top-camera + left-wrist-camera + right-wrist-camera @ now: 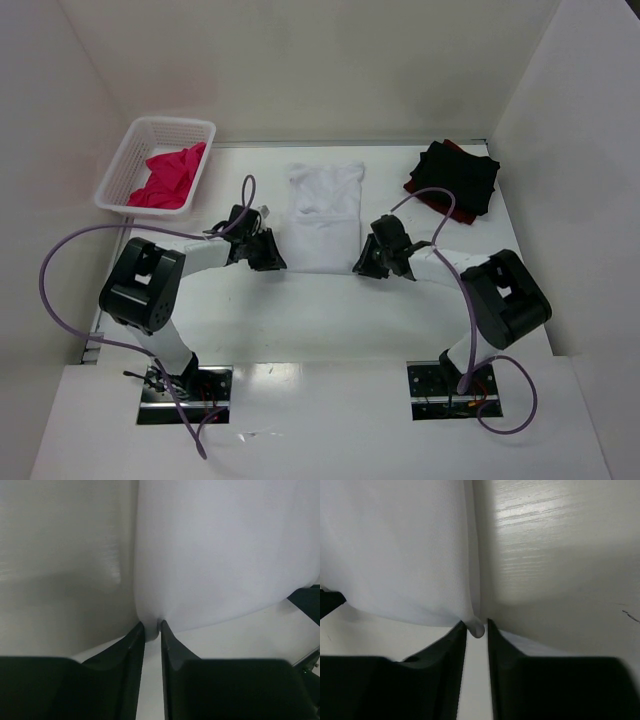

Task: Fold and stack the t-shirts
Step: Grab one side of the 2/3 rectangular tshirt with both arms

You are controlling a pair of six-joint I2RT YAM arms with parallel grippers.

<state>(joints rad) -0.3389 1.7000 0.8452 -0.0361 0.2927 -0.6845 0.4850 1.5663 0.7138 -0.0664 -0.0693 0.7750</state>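
The left gripper [270, 262] and right gripper [364, 266], jaws nearly closed, each pinched a near corner of the white t-shirt [325, 205] lying partly folded right of the basket [113, 182], apparently beginning its next fold, which called for carrying both corners evenly toward its far edge.

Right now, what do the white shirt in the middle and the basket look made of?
The white t-shirt: soft matte cloth, probably knit cotton; it wrinkles and shows a fine weave close up. The basket: likely white moulded plastic, judging by its stiff open lattice walls.
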